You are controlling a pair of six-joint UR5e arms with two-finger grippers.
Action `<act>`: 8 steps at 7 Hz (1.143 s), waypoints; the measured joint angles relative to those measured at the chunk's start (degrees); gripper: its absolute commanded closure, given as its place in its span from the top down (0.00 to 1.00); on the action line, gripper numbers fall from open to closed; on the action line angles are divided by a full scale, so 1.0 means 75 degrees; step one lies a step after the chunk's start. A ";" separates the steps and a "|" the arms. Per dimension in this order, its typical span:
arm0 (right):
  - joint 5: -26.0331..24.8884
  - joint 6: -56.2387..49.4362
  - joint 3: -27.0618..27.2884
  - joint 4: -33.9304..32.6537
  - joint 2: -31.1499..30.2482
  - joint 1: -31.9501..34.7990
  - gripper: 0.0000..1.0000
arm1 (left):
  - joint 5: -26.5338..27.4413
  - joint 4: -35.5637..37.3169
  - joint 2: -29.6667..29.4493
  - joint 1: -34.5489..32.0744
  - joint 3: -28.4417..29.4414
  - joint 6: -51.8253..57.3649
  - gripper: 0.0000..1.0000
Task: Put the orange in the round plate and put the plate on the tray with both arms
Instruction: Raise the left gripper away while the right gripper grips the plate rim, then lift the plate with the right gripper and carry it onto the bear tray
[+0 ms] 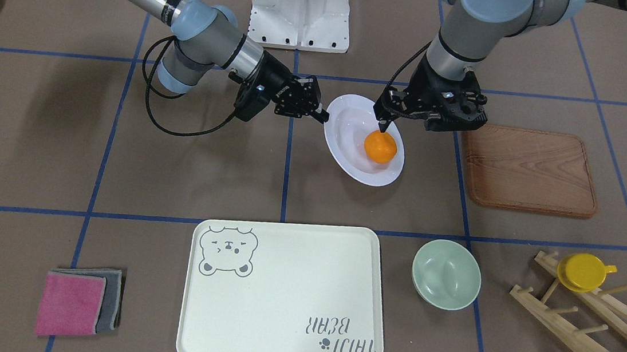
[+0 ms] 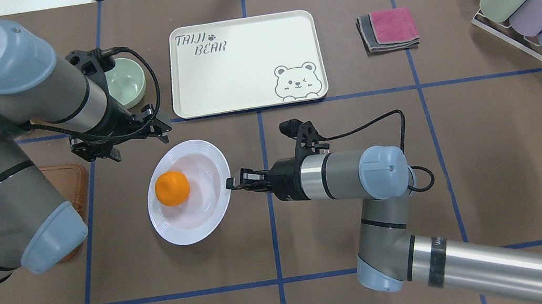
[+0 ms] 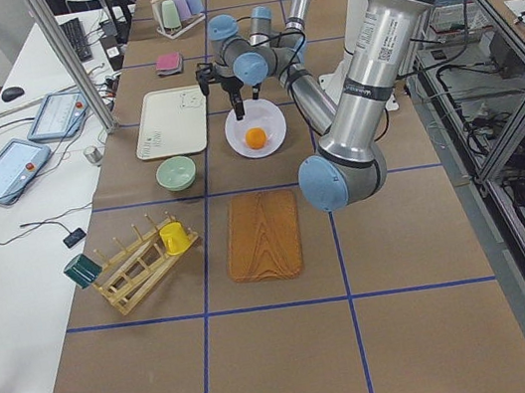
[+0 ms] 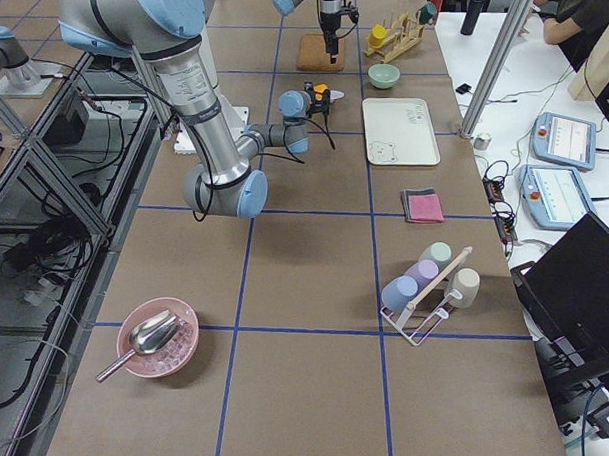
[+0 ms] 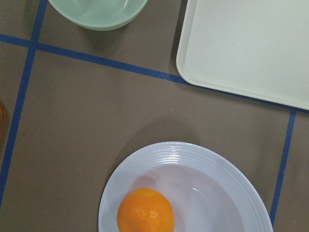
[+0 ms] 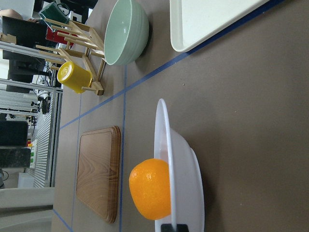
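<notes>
The orange (image 1: 380,147) lies in the sunken centre of the white round plate (image 1: 353,122), which is held tilted above the table. My right gripper (image 2: 229,183) reaches in level from the side and is shut on the plate's rim (image 6: 186,164); one dark fingertip (image 6: 174,227) shows against that rim. My left gripper (image 1: 385,128) hangs fingers-down just above the orange (image 2: 172,188), touching nothing. No fingers appear in its wrist view, so it looks open. The cream bear tray (image 2: 237,61) lies bare, a short way beyond the plate.
A wooden board (image 1: 527,169) lies beside the plate under the left arm. A pale green bowl (image 1: 446,274) stands next to the tray. A wooden rack holds a yellow cup (image 1: 583,272). Folded pink and grey cloths (image 1: 74,302) lie on the tray's other side.
</notes>
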 measured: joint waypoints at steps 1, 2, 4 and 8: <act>-0.0018 0.0010 0.0001 -0.0049 0.0007 -0.0011 0.00 | 0.0001 0.0001 0.0014 -0.0004 -0.0015 0.0017 0.97; -0.0027 0.0039 0.0030 -0.0051 0.0010 -0.0012 0.00 | 0.0001 0.0001 0.0022 -0.0010 -0.0024 0.0025 0.97; -0.0073 0.0183 0.0124 0.0032 0.0016 0.0007 0.00 | 0.0001 0.0001 0.0042 -0.0035 -0.0075 0.0047 0.97; -0.0633 0.0875 0.0187 0.0704 0.0014 0.0097 0.00 | -0.0002 0.0044 0.0067 -0.0128 -0.0135 0.0099 0.97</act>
